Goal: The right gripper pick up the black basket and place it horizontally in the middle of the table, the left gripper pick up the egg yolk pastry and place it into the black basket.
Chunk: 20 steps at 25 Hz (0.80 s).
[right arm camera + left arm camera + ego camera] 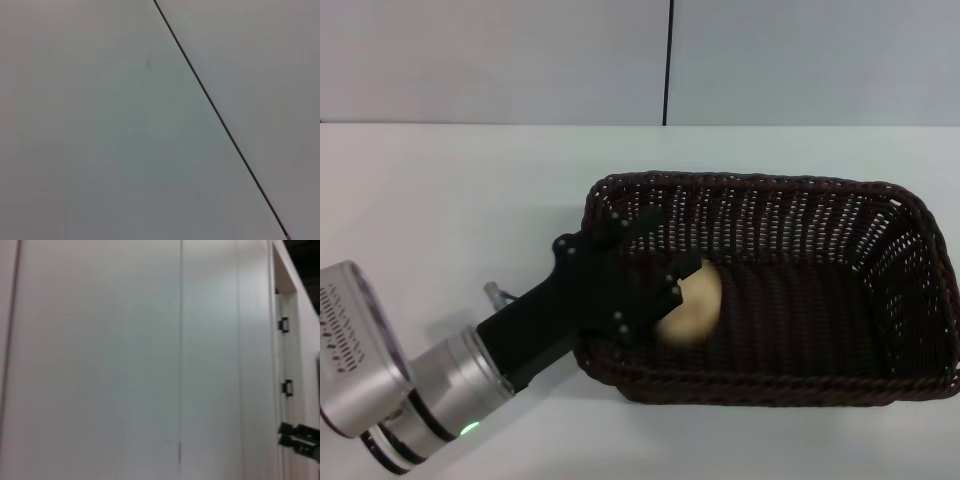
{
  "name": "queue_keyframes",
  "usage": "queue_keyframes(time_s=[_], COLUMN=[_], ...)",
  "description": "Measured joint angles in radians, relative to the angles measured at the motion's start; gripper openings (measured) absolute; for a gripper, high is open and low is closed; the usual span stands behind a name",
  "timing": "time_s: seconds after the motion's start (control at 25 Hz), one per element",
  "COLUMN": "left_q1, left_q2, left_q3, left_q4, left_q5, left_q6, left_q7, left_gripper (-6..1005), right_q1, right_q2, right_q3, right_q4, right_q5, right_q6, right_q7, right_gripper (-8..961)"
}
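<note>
on the white table (450, 200), right of centre in the head view, lies the black basket (840, 225), long axis running from 9 o'clock to 3 o'clock, open side up, flat on the tabletop. its woven walls slope outward to a braided rim, and the interior floor is visible through most of its length.

the left gripper (655, 270) reaches in from 8 o'clock, crossing the basket's near-left corner. its black body overlaps the rim there, and the two open-frame fingers extend inside the basket. one finger (635, 228) lies toward 12 o'clock along the inner left wall; the other sits against the far-left side of the egg yolk pastry (695, 305). the fingers are parted, with a visible gap between their tips. whether either finger actually presses on the pastry cannot be determined from this view; the pastry is not pinched between both.

the egg yolk pastry sits inside the basket, in its left portion, low against the near wall. only its pale beige side is visible; the part toward 9 o'clock is covered by the gripper.

the left arm's silver wrist section (450, 385), carrying a green indicator light (469, 428), occupies the 7 o'clock corner of the head view.

the right gripper appears in no view. the right wrist view shows only plain pale wall panels with a dark seam.
</note>
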State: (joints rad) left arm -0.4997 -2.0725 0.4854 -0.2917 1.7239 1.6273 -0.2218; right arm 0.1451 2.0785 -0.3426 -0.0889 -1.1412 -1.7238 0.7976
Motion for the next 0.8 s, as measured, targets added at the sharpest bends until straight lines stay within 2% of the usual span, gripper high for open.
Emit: queue_keyframes(time_s=[0.12, 0.16, 0.2, 0.24, 0.28, 0.32, 0.36, 0.52, 0.64, 0.8], left_q1=[0.028, 0.046, 0.092, 0.092, 0.123, 0.184, 0.184, 0.313, 0.344, 0.376], left_q2=[0.001, 0.003, 0.003, 0.003, 0.003, 0.003, 0.003, 0.002, 0.004, 0.003], left_q3=[-0.023, -0.044, -0.100, -0.100, -0.149, -0.260, -0.260, -0.541, -0.581, -0.623], left_q4=[0.006, 0.011, 0.028, 0.028, 0.039, 0.054, 0.054, 0.051, 0.056, 0.061], left_q5=[-0.006, -0.006, -0.005, -0.005, -0.007, -0.007, -0.007, -0.008, -0.007, -0.009], left_q6=[-0.001, -0.001, -0.001, -0.001, -0.001, -0.005, -0.005, -0.024, -0.031, -0.049], left_q7=[0.004, 0.011, 0.033, 0.033, 0.048, 0.085, 0.085, 0.118, 0.090, 0.060], left_gripper=[486, 530, 574, 594, 615, 635, 655, 737, 798, 798], right_q1=[-0.001, -0.001, -0.001, -0.001, -0.001, 0.001, 0.001, 0.013, 0.019, 0.025], right_q2=[0.000, 0.000, -0.001, -0.001, -0.002, -0.003, -0.003, -0.001, 0.000, 0.000], right_q3=[0.001, 0.001, 0.005, 0.005, 0.012, 0.036, 0.036, 0.081, 0.082, 0.082], right_q4=[-0.001, -0.003, -0.008, -0.008, -0.011, -0.013, -0.013, -0.008, 0.005, 0.032], right_q5=[0.004, 0.005, 0.005, 0.005, 0.005, 0.006, 0.006, 0.007, 0.007, 0.008], right_q6=[-0.012, -0.017, -0.022, -0.022, -0.021, -0.017, -0.017, -0.019, -0.005, 0.037], right_q7=[0.000, 0.000, 0.000, 0.000, 0.000, -0.004, -0.004, -0.096, -0.142, -0.193], right_gripper=[616, 616, 616, 616, 616, 616, 616, 616, 616, 616])
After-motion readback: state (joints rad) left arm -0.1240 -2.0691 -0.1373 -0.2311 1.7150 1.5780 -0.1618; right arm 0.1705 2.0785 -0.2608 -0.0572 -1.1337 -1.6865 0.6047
